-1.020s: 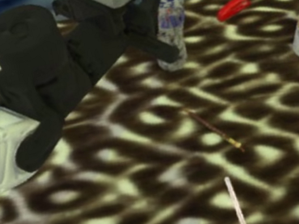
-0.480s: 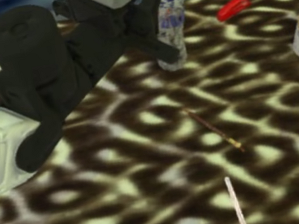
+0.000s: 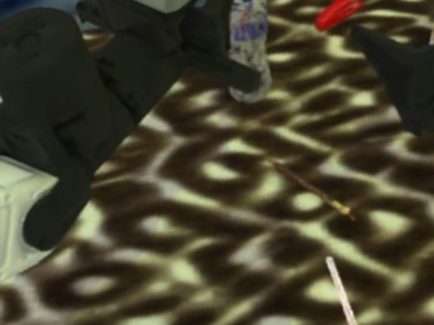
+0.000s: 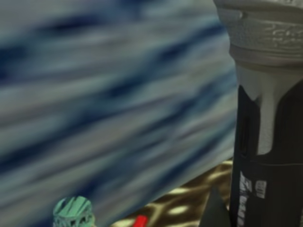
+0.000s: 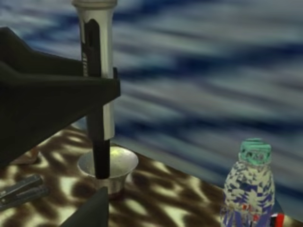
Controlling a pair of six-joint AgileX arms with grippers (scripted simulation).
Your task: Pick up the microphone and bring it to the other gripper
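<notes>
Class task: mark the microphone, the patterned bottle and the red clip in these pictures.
microphone (image 5: 97, 71), right wrist view, on its black handle.
patterned bottle (image 3: 249, 32), top view, on its body.
red clip (image 3: 339, 8), top view, on its middle.

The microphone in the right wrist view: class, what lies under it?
Beneath the microphone, clamped upright by the left gripper, sits a small metal bowl. Its inside is partly hidden by the handle.

microphone (image 5: 97, 71): matt black handle, silvery metallic body | bowl (image 5: 108, 166): shiny metal | table (image 3: 222, 295): mottled brown-cream surface
</notes>
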